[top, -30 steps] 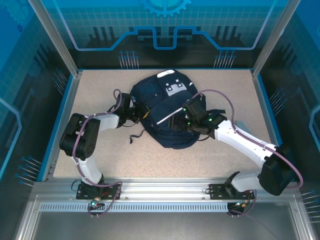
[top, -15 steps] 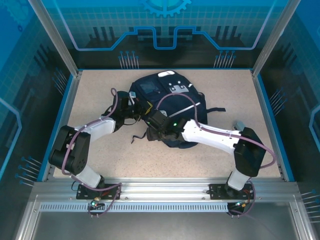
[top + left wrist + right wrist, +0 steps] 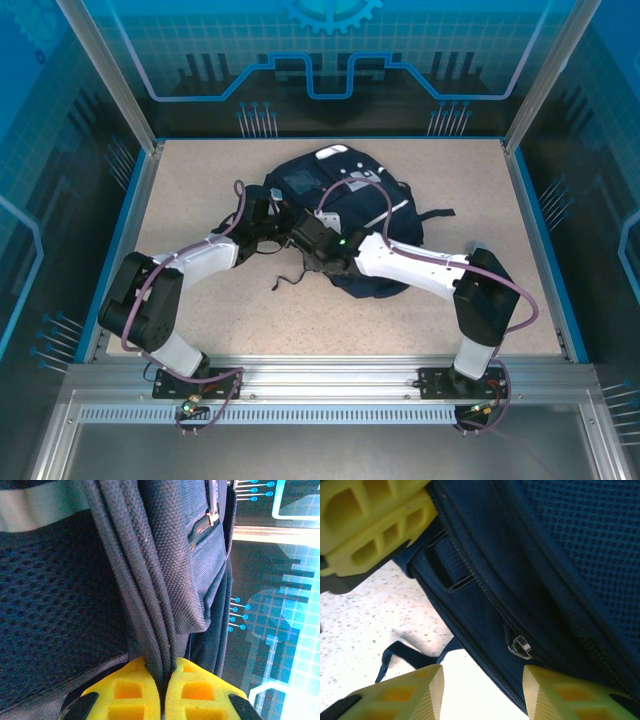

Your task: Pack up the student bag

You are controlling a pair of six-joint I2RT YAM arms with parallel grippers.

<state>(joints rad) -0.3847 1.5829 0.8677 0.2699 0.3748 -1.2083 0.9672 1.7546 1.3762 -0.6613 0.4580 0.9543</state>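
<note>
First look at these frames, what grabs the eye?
The navy backpack lies mid-table, both arms reaching its near-left edge. In the left wrist view the left claw is shut on a ridge of its fabric. The right claw stands open close by, a metal zipper pull just ahead of its fingers.

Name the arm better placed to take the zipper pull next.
Right: the right gripper is open beside the zipper pull, while the left gripper is clamped on a seam of the student bag.
</note>
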